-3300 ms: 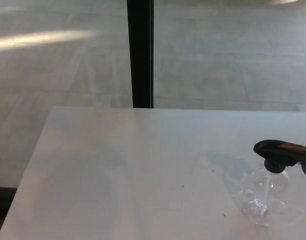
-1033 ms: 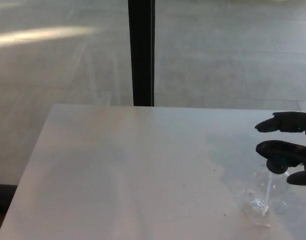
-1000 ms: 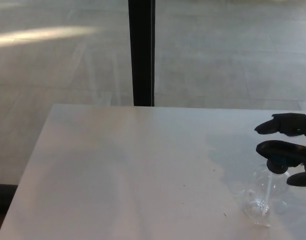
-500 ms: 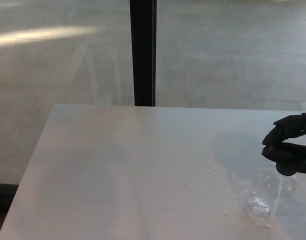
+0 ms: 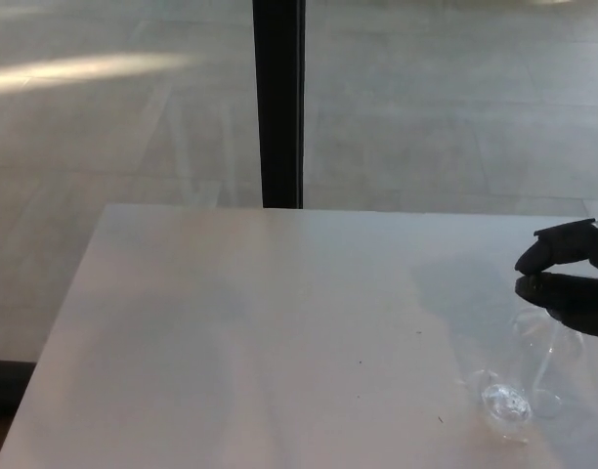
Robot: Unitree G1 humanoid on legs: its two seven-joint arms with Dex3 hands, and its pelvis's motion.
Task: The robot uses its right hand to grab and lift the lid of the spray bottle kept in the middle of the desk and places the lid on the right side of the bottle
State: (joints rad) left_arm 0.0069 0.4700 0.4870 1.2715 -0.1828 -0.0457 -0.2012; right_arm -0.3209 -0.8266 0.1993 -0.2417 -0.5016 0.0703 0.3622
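Observation:
The clear spray bottle (image 5: 522,393) stands on the white desk (image 5: 279,332) near its right side, and it looks tilted to the right. Its black trigger lid (image 5: 558,290) sits at the bottle's neck, with the thin dip tube (image 5: 547,360) showing inside the clear body. My right hand (image 5: 576,264) reaches in from the right edge of the head view, shut on the lid with fingers above and below it. Part of the hand is cut off by the picture's edge. My left hand is out of view.
The desk's far edge runs across the middle of the picture and its left edge slants down to the lower left. Behind it are a grey floor and a black vertical post (image 5: 279,103).
My right hand came in from the right and shut on the black lid. Lid and bottle neck have shifted a little right, and the bottle now leans.

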